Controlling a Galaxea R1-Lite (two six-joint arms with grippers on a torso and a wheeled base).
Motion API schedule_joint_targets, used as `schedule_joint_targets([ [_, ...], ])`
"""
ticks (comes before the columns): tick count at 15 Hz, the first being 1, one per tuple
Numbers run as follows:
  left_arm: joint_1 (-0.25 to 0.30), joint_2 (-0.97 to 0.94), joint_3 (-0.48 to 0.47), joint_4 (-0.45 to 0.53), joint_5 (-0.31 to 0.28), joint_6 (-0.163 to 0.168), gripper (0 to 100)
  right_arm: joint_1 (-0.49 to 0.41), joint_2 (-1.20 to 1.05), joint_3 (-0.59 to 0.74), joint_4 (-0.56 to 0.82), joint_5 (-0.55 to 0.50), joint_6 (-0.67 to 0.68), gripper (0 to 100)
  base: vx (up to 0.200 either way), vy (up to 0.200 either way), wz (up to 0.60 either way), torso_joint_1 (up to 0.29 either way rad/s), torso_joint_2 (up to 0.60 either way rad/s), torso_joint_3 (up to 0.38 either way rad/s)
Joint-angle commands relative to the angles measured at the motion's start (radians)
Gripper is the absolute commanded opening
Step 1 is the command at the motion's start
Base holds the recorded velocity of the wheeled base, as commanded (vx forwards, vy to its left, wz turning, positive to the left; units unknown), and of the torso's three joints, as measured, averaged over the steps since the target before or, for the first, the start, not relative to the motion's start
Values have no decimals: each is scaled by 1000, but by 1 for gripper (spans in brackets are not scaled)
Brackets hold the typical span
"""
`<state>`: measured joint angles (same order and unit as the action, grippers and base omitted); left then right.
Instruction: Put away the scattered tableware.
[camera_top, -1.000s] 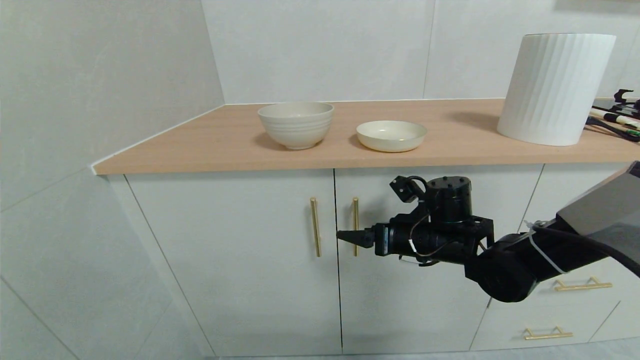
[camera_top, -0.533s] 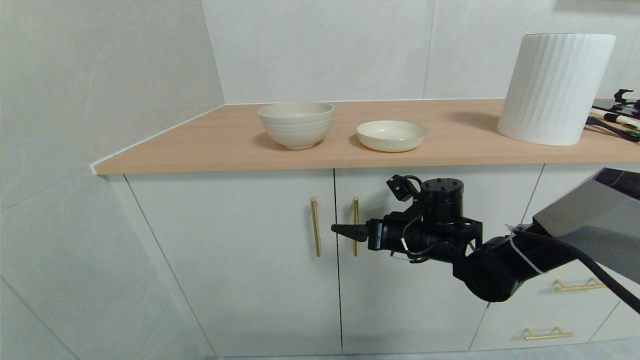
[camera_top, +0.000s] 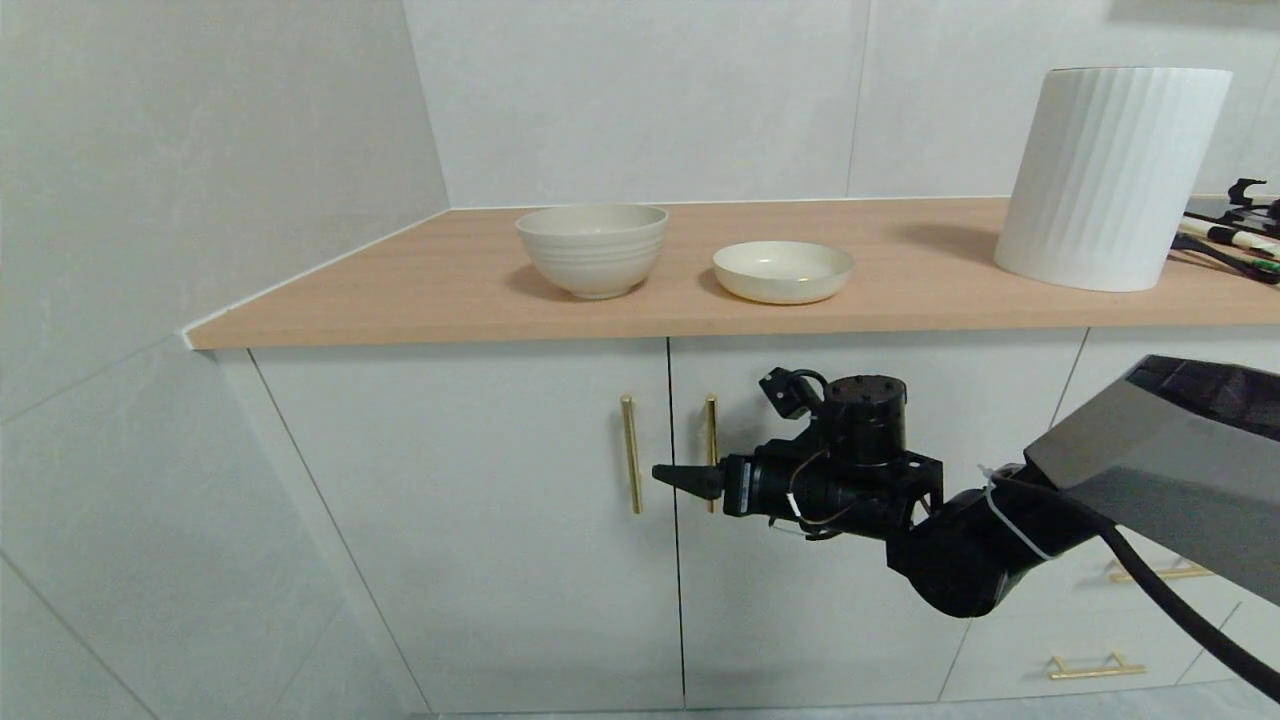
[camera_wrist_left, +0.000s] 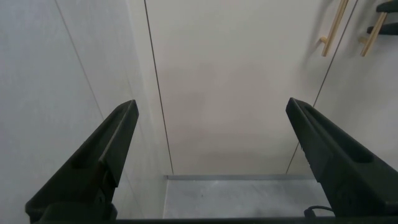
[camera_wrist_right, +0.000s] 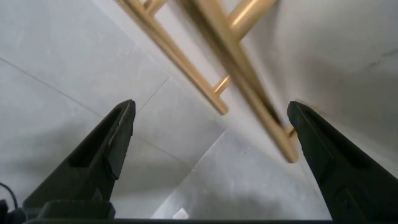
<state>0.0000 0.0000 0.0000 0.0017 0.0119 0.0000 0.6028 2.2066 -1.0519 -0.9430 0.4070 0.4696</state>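
The tableware, a ribbed bowl (camera_top: 592, 250) and a shallow dish (camera_top: 783, 271), sits side by side on the wooden countertop (camera_top: 900, 300), the bowl to the left, neither touched by either arm. Over the last second your right gripper (camera_top: 680, 478) has slid left and a little lower along the cabinet front, so its tip now reaches past the right door handle (camera_top: 711, 452) and shows between that and the left door handle (camera_top: 630, 453). That reads as the approach to opening a door, so storing the dishes has likely not begun. The head view shows this gripper side-on, as a single dark point, and hides its spread. The right wrist view shows its fingers wide apart and empty, with both brass bars running across the gap between them; whether they actually straddle a handle you cannot tell from here. The left gripper (camera_wrist_left: 210, 109) is also spread wide and holds nothing, facing the lower cabinet front and the floor, with the two handles well off to one side. A tall white ribbed container (camera_top: 1110, 175) stands at the right of the countertop, well apart from the dishes.
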Motion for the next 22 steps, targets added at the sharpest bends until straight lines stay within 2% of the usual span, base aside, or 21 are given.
schedule_joint_targets([
  [1, 0, 2, 0, 0, 0, 0, 100, 5, -1, 1, -19, 1, 43, 100, 0, 0, 0, 0, 0, 0],
  [3, 0, 2, 0, 0, 0, 0, 100, 5, -1, 12, -66, 3, 72, 100, 0, 0, 0, 0, 0, 0],
  [7, 0, 2, 0, 0, 2, 2, 100, 8, -8, 33, -71, 7, 73, 100, 0, 0, 0, 0, 0, 0],
  [14, 0, 2, 0, 0, 0, 0, 100, 66, -51, 93, -91, 4, 72, 100, 0, 0, 0, 0, 0, 0],
  [19, 0, 2, 0, 0, 0, 0, 100, 98, -163, 217, -100, 3, 72, 100, 0, 0, 0, 0, 0, 0],
  [22, 0, 2, 0, -2, 0, 18, 100, 97, -191, 286, -161, 3, 72, 100, 0, 0, 0, 0, 0, 0],
])
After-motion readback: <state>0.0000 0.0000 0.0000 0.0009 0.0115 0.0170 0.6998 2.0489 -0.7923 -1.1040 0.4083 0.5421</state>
